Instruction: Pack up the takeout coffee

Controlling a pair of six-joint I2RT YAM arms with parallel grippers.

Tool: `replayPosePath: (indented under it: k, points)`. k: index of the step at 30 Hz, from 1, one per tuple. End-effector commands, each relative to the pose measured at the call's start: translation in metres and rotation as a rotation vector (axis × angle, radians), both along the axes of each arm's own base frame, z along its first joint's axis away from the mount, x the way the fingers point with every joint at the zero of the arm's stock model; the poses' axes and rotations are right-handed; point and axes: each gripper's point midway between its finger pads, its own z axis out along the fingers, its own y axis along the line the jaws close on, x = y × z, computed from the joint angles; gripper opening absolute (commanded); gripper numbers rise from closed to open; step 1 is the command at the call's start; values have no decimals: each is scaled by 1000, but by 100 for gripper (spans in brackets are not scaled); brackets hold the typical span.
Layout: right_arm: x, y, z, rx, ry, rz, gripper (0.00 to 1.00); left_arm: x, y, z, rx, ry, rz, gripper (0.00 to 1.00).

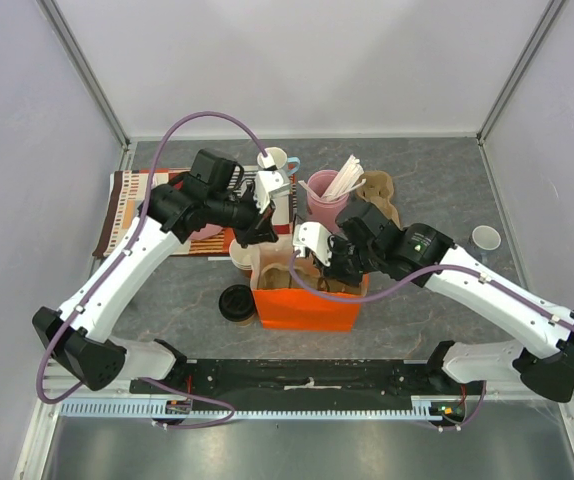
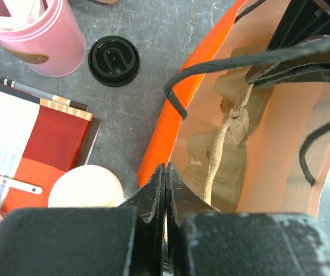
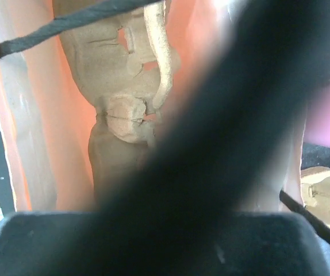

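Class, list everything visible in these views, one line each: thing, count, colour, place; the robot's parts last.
Paper cup with round black dome lid: one, black on top, left of the bag.
Orange paper bag with black cord handles: one, table centre.
Moulded cardboard tray: two, tan, one inside the bag, one right of the pink tub.
Pink tub holding white sticks: one, behind the bag.
Lidless paper cup: one, cream inside, beside the bag's back-left corner.
Striped mat: one, red, brown, white, back left.
Small white cup: one, far right.
Left claw: black, shut, at the bag's rim.
Right claw: black, over the bag's mouth, state unclear.
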Motion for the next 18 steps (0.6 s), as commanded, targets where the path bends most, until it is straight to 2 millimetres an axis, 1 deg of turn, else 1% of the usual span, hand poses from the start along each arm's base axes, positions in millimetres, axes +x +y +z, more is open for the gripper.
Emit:
replayPosePath:
  k: [1,2,3,5,7,8,9,10,11,12,13,14,15,16,17,18]
  points:
    - [-4,-5,-3,13,4,-27,0,-2,-2,1,2,13,-15,2]
    - [-5,-7,-6,5,10,-30,0,-1,-5,5,-8,10,-23,2]
    - [-7,-7,-6,8,21,-27,0,1,-7,3,-3,21,-27,2]
    - [-9,-9,-9,3,29,-32,0,6,-10,4,-10,15,-20,2]
    - [-8,-9,-10,8,31,-45,0,11,-16,9,-49,1,-6,2]
    - [-7,-10,-16,7,51,-72,0,9,-18,5,-53,0,-2,2]
    - [-6,-10,-18,11,54,-90,0,16,-22,10,-84,-32,14,2]
    - [0,-10,-19,17,36,-122,0,14,-21,16,-102,-68,16,2]
    - [-1,-10,-21,29,50,-155,0,15,-18,4,-87,-72,32,2]
    - [0,-11,-15,63,39,-174,0,17,-16,3,-95,-87,54,2]
    - [4,-4,-6,122,20,-187,0,17,-14,11,-119,-135,62,2]
    - [0,0,-6,161,40,-190,0,13,-12,1,-111,-126,56,2]
    - [-3,2,6,220,33,-185,0,11,-12,1,-124,-129,61,2]
    - [0,9,17,280,12,-180,0,11,-13,-3,-143,-130,70,2]
    - [1,10,24,305,6,-188,0,7,-13,2,-165,-133,68,2]
    - [3,11,27,313,6,-209,0,5,-14,3,-174,-124,68,2]
